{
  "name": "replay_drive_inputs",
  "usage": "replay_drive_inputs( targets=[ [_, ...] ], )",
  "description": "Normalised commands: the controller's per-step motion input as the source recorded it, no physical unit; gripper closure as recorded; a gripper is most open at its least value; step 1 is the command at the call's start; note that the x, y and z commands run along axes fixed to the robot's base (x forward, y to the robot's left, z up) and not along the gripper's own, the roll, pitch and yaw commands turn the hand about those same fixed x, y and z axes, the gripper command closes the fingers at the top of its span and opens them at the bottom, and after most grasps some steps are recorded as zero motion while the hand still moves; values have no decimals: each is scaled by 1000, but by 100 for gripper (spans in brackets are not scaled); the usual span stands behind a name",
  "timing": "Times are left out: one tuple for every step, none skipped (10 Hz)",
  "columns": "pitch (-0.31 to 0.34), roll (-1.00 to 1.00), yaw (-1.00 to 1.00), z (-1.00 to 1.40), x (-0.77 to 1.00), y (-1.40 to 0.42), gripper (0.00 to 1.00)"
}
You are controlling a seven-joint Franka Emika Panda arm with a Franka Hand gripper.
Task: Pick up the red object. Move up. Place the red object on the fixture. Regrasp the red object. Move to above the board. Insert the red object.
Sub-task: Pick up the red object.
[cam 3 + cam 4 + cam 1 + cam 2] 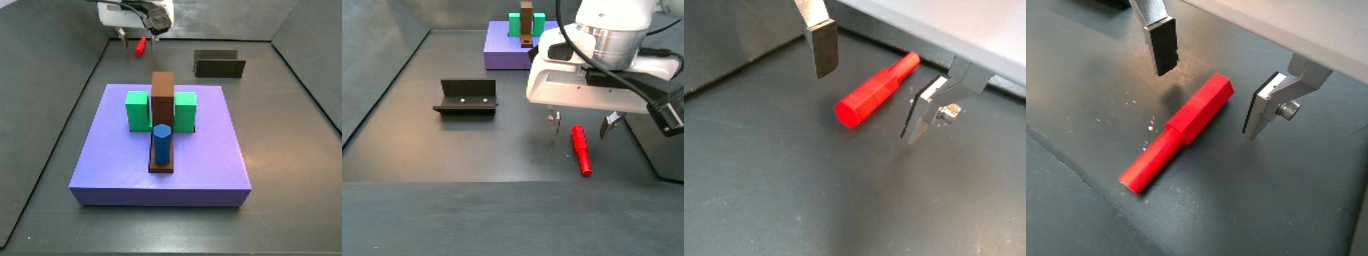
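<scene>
The red object (875, 90) is a small red peg with a thick hexagonal end and a thin end, lying flat on the dark floor. It also shows in a wrist view (1177, 130) and in both side views (581, 149) (139, 44). My gripper (869, 88) is open, its two silver fingers (820, 48) standing either side of the peg's thick part, apart from it. The gripper (583, 122) hangs just above the peg. The dark fixture (466, 98) stands apart on the floor. The purple board (163, 152) lies away from the gripper.
On the board stand two green blocks (139, 110), a tall brown bar (163, 100) and a blue hexagonal peg (160, 143). Grey walls (60, 40) enclose the floor; one wall (938, 30) runs close behind the peg.
</scene>
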Motion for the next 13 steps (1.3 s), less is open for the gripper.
replay_drive_inputs(
  targets=[
    [-181,-171,0,-303,0,0,0],
    [-149,-123,71,-271,0,0,0],
    [-94,-124,29,-180,0,0,0],
    [-56,-104,20,-100,0,0,0],
    [-31,-81,14,-29,0,0,0],
    [-10,-54,0,0,0,0,0],
    [-9,-63,0,0,0,0,0],
    [-13,-17,0,0,0,0,0],
    [0,0,0,0,0,0,0],
    [0,0,0,0,0,0,100],
    [0,0,0,0,0,0,100],
    [0,0,0,0,0,0,100],
    [0,0,0,0,0,0,100]
  ],
)
